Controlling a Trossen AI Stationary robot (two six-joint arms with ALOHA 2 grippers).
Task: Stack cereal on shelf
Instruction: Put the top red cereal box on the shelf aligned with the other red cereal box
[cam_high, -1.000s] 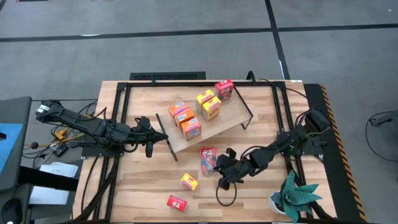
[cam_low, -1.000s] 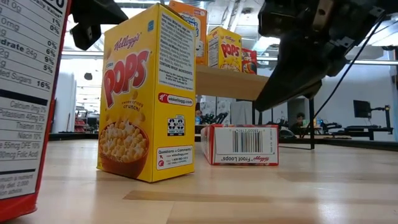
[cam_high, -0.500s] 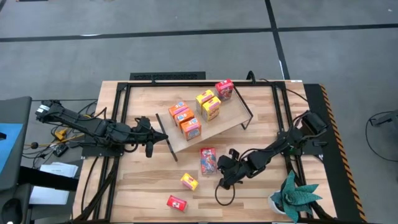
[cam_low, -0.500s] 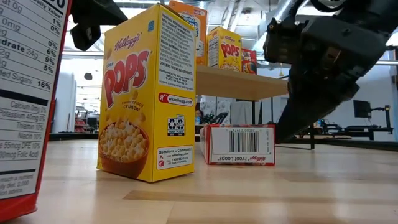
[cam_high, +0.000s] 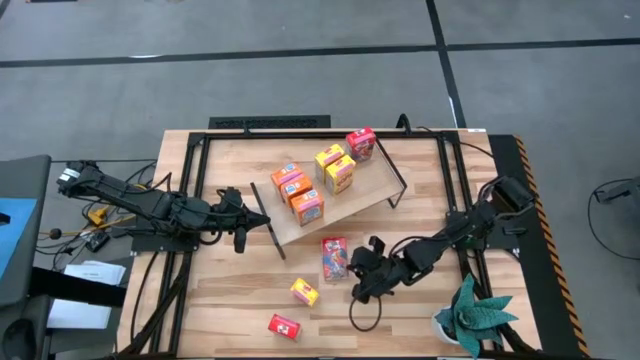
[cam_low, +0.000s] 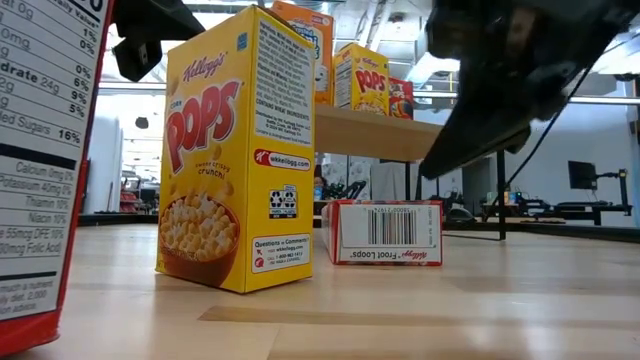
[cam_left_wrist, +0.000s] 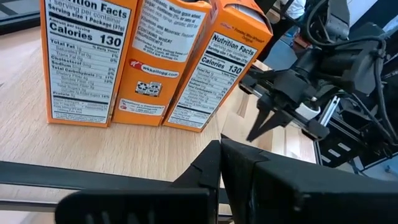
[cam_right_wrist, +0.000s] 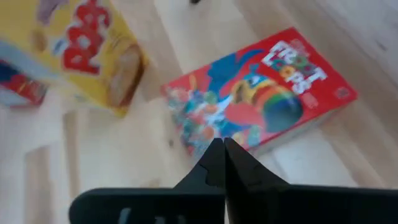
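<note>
The shelf (cam_high: 362, 196) lies slanted across the middle of the table and carries three orange boxes (cam_high: 297, 191), two yellow boxes (cam_high: 334, 167) and a red one (cam_high: 361, 144), all upright. A red Froot Loops box (cam_high: 335, 258) lies flat on the table near the shelf. An upright yellow Pops box (cam_high: 305, 292) and a red box (cam_high: 285, 326) stand nearer the near edge. My right gripper (cam_high: 354, 276) (cam_right_wrist: 217, 147) is shut and hovers just right of the flat red box (cam_right_wrist: 261, 93). My left gripper (cam_high: 240, 238) (cam_left_wrist: 219, 147) is shut and waits at the shelf's left end, facing the orange boxes (cam_left_wrist: 149, 56).
A green plant (cam_high: 475, 312) stands at the table's near right corner. Black rails (cam_high: 200, 180) frame the tabletop, and the shelf's thin black rod frames (cam_high: 398, 180) rise at both its ends. In the low view the yellow box (cam_low: 235, 150) stands in front of the shelf board (cam_low: 370, 130).
My right gripper dipped toward the table beside the flat red box, then rose again to about its earlier height. The flat red box has shifted slightly, but the other boxes and the left arm have kept still.
</note>
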